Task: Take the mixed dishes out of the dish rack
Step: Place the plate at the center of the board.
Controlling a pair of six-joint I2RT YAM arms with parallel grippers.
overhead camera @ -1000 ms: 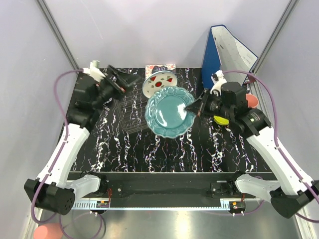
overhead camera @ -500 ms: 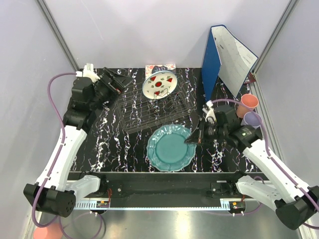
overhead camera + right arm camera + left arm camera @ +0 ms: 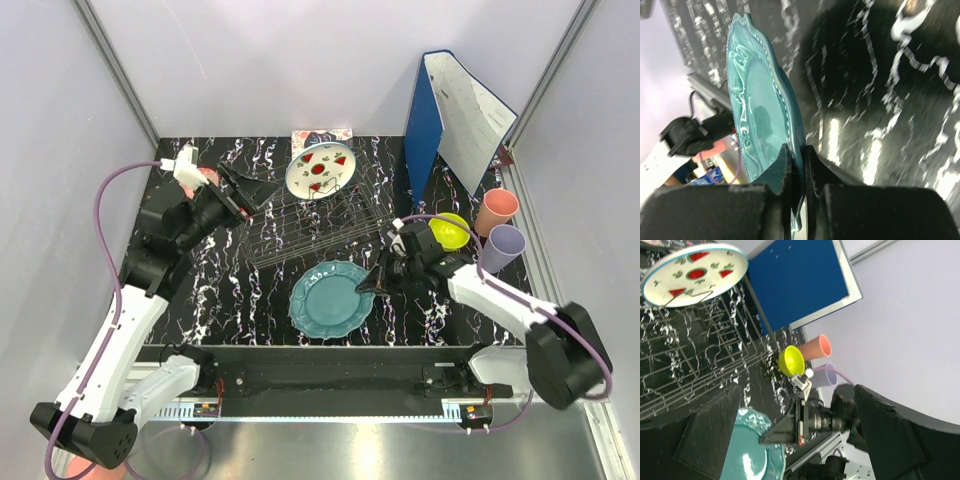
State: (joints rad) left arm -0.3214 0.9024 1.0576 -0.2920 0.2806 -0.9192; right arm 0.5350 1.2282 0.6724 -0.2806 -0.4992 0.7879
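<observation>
The teal scalloped plate (image 3: 328,302) sits low over the table's front middle, its right rim pinched between the shut fingers of my right gripper (image 3: 362,289). The right wrist view shows that rim (image 3: 760,110) clamped in the gripper (image 3: 796,150); whether the plate touches the table is unclear. The grey wire dish rack (image 3: 300,222) stands behind it. A white plate with red watermelon marks (image 3: 320,170) leans at the rack's back edge. My left gripper (image 3: 262,187) hovers open and holding nothing over the rack's left end. Its wrist view takes in the white plate (image 3: 695,274) and the rack (image 3: 690,355).
A yellow-green bowl (image 3: 450,232), a pink cup (image 3: 497,207) and a lilac cup (image 3: 503,245) stand on the table at the right. A blue binder (image 3: 425,120) stands upright at the back right. A patterned book (image 3: 322,134) lies behind the rack.
My right gripper has carried the teal plate from above the rack down and forward to the table's front middle. The left gripper has shifted slightly forward, still open.
</observation>
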